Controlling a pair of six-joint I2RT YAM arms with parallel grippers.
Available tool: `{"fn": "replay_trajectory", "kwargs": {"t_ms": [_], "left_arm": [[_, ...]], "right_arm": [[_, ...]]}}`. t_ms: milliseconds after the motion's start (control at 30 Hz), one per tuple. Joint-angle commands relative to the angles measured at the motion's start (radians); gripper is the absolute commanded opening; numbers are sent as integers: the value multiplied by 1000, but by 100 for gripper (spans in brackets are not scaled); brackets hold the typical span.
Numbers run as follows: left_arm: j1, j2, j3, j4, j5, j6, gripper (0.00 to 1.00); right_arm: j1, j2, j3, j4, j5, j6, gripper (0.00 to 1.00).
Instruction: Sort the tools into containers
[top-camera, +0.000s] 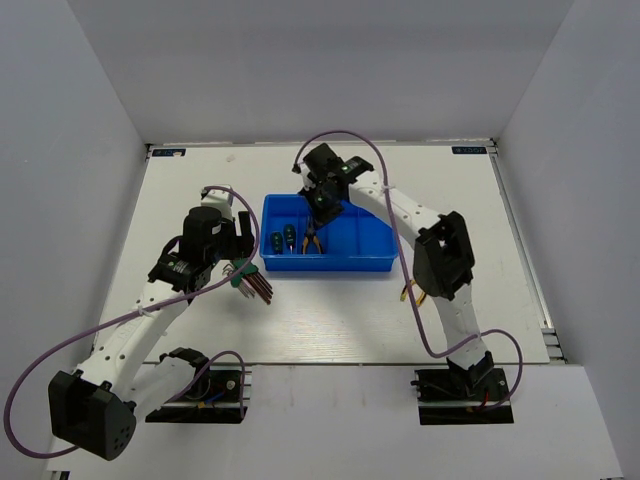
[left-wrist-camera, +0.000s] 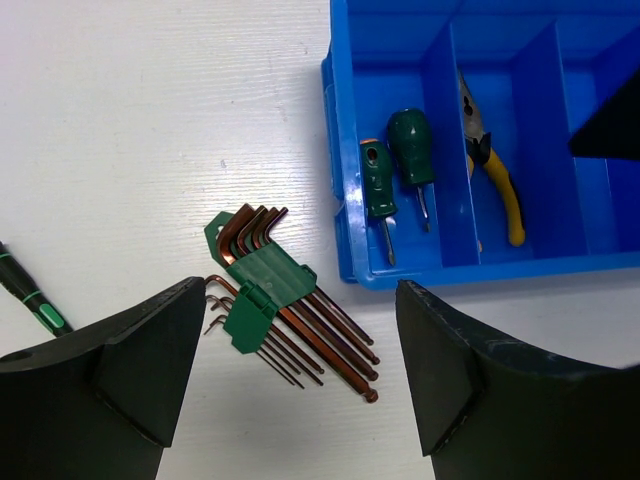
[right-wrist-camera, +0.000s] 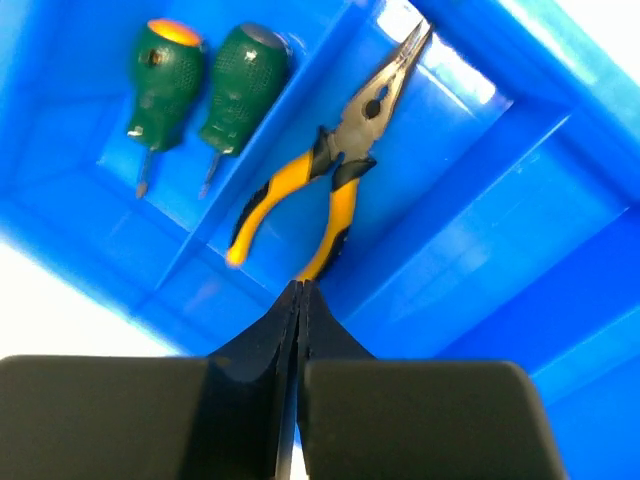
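Note:
The blue tray (top-camera: 330, 266) lies mid-table. Two green-handled screwdrivers (top-camera: 282, 239) lie in its left compartment, and one yellow-and-black pliers (top-camera: 312, 240) lies in the compartment beside them. The hex key set (top-camera: 252, 281) in its green holder lies on the table left of the tray. My left gripper (left-wrist-camera: 300, 385) is open and empty above the hex key set (left-wrist-camera: 268, 290), one finger on each side of it. My right gripper (right-wrist-camera: 300, 292) is shut and empty over the tray, its tips just above the handle ends of the pliers (right-wrist-camera: 340, 165). The screwdrivers (right-wrist-camera: 200, 85) lie beside them.
A thin black-and-green tool (left-wrist-camera: 27, 292) lies at the left edge of the left wrist view. Something yellow (top-camera: 407, 291) shows on the table beside the right arm, mostly hidden. The tray's right compartments (top-camera: 362, 238) hold nothing. White walls enclose the table.

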Motion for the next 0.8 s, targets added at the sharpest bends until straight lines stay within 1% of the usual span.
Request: {"fn": "replay_trajectory", "kwargs": {"t_ms": [0,33,67,100,133,167,200,233,267,300,333,367,400,433,467,500,533,567,633,667,700,767], "left_arm": [[2,-26,-7,18,-12,6,86],[2,-26,-7,18,-12,6,86],[2,-26,-7,18,-12,6,85],[2,-36,-7,18,-12,15,83],[2,-36,-7,18,-3,15,83],[2,-36,-7,18,-3,15,83],[2,-36,-16,18,-3,15,83],[2,-36,-16,18,7,15,83],[2,-36,-16,18,7,15,83],[2,-36,-16,18,16,15,83],[2,-36,-16,18,16,15,83],[2,-36,-16,18,16,15,83],[2,-36,-16,18,25,15,83],[2,-36,-16,18,25,15,83],[2,-36,-16,18,36,15,85],[2,-36,-16,18,36,15,85],[2,-36,-16,27,36,15,85],[2,-36,-16,28,45,15,85],[2,-36,-16,28,54,15,85],[2,-36,-16,28,65,15,85],[2,-36,-16,28,65,15,85],[2,-36,-16,28,65,15,85]], "right_arm": [[-12,-237,-78,61,-38,-65,0],[-14,-284,-188,94,-41,-153,0],[-27,-426,-367,213,-4,-180,0],[-32,-478,-423,251,1,-209,0],[-40,-527,-521,306,1,-326,0],[-49,-570,-569,343,16,-359,0],[-81,-695,-680,352,45,-388,0],[-96,-733,-715,356,50,-480,0],[-127,-804,-747,359,94,-505,1],[-151,-863,-837,356,135,-546,5],[-179,-915,-865,354,167,-556,17],[-190,-937,-888,351,236,-566,38],[-201,-961,-933,322,282,-566,43],[-231,-1024,-976,317,316,-557,44],[-241,-1046,-993,313,345,-501,42],[-245,-1063,-1011,267,367,-472,18],[-274,-1089,-1020,239,391,-439,7],[-290,-1095,-1051,162,390,-351,0],[-302,-1081,-1060,60,370,-286,0],[-308,-1069,-1073,32,375,-208,0],[-329,-1032,-1070,-24,370,-188,5],[-360,-997,-1067,-78,347,-128,7]]}}
